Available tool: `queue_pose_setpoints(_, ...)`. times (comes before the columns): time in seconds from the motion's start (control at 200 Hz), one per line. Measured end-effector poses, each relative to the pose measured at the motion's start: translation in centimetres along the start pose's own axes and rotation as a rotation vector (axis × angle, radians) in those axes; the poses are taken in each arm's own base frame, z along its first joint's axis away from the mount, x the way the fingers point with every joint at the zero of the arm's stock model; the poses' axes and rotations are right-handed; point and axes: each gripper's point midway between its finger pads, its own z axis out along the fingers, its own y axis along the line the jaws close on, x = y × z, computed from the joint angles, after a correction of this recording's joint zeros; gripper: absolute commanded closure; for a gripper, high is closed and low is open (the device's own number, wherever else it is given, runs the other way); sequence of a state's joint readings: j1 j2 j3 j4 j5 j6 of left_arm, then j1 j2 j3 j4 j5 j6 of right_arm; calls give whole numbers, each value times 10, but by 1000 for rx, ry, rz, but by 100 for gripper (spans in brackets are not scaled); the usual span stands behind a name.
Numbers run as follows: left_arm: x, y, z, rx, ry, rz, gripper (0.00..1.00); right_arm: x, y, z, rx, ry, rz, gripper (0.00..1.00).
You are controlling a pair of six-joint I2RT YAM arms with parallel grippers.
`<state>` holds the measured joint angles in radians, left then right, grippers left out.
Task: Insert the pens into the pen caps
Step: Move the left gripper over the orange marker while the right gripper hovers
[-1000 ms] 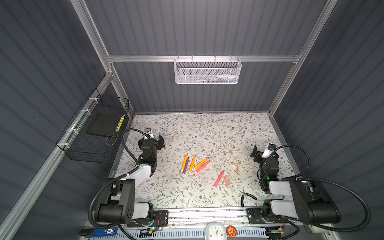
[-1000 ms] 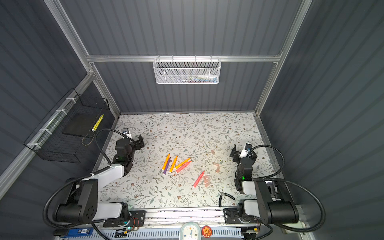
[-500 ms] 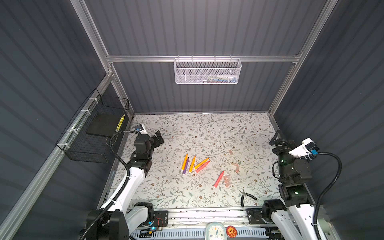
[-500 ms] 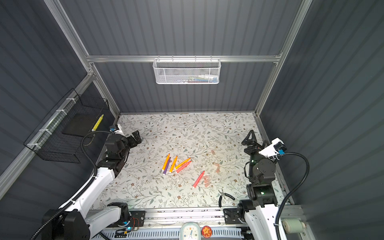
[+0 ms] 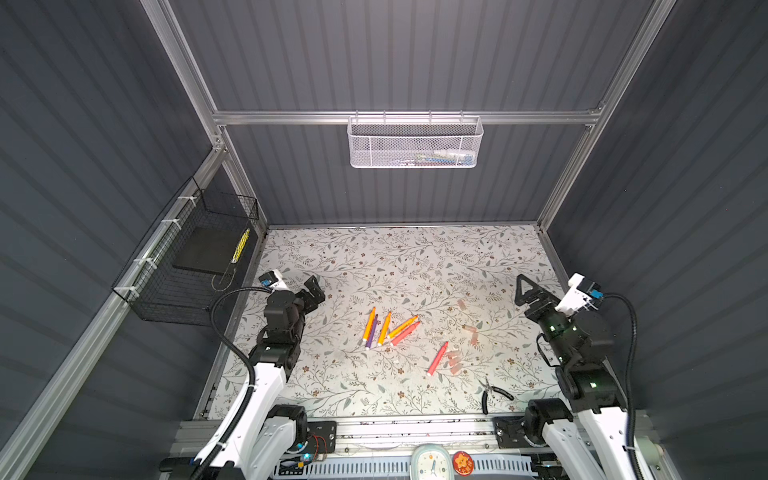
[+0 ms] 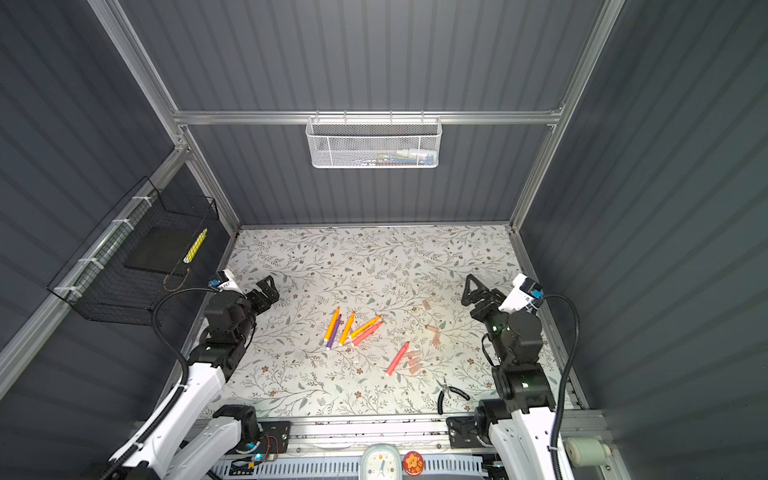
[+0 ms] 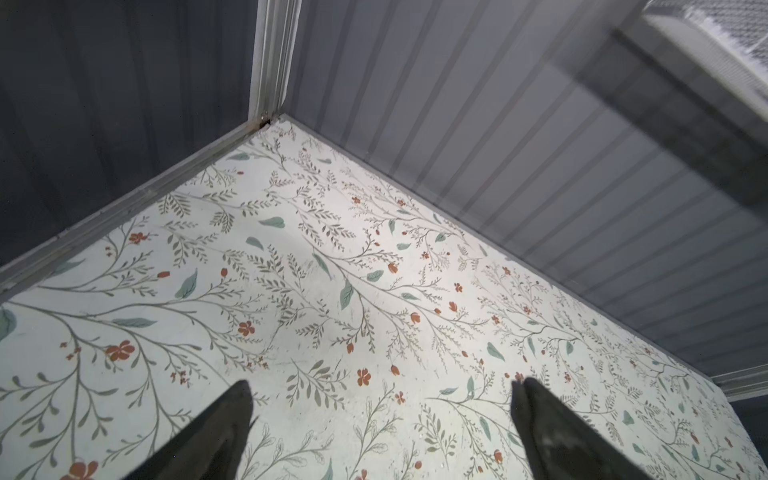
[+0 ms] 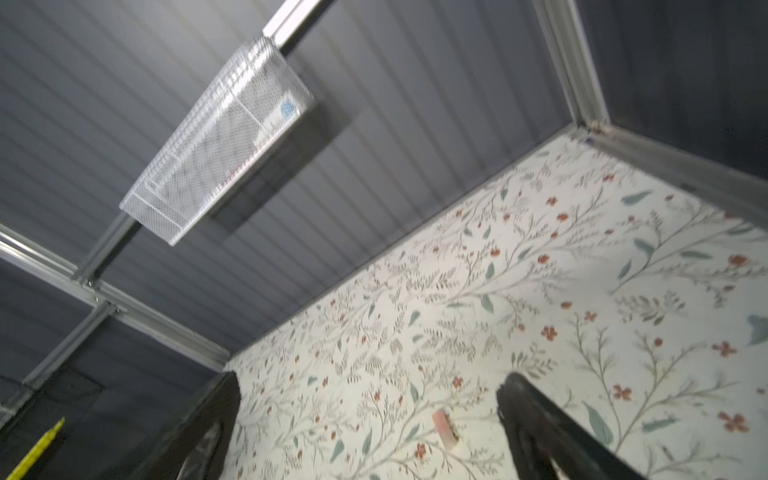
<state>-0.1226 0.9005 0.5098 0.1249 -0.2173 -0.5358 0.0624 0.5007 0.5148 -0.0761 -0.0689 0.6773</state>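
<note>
1. Jaws of the left gripper stand wide apart, holding nothing; its dark tapered fingers hang over the matte, flower-printed table.
2. Jaws of the right gripper are likewise spread and empty; the wrist view shows one pale translucent tube-shaped cap on the table between its fingers.
3. Five slim pens lie fanned at mid-table. A sixth, the pink pen, lies just beside three caps.
4. Black-handled pliers lie near the front edge.
</note>
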Motion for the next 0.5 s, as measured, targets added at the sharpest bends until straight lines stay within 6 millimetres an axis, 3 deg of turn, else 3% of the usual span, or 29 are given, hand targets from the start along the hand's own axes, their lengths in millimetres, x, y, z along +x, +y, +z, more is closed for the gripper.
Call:
queue_pose_setpoints(0.115, 10, -6, 5, 38, 49, -1, 1, 33, -1, 19, 13, 134, -4, 1)
queue_pose_setpoints(0.23, 7, -13, 9, 36, 88, -18, 1, 64, 7, 34, 26, 251, -41, 1)
queue_pose_setpoints(0.27, 6, -16, 11, 33, 109, -32, 12, 72, 11, 38, 27, 283, -53, 1)
queue_pose_setpoints(0.3, 5, -20, 14, 39, 127, -36, 17, 76, 14, 41, 26, 300, -62, 1)
queue_pose_setpoints(0.39, 9, -32, 19, 84, 177, -49, 15, 82, 21, 47, 27, 329, -82, 1)
queue_pose_setpoints(0.5, 34, -31, 20, 96, 274, -45, 14, 88, 23, 51, 35, 343, -101, 1)
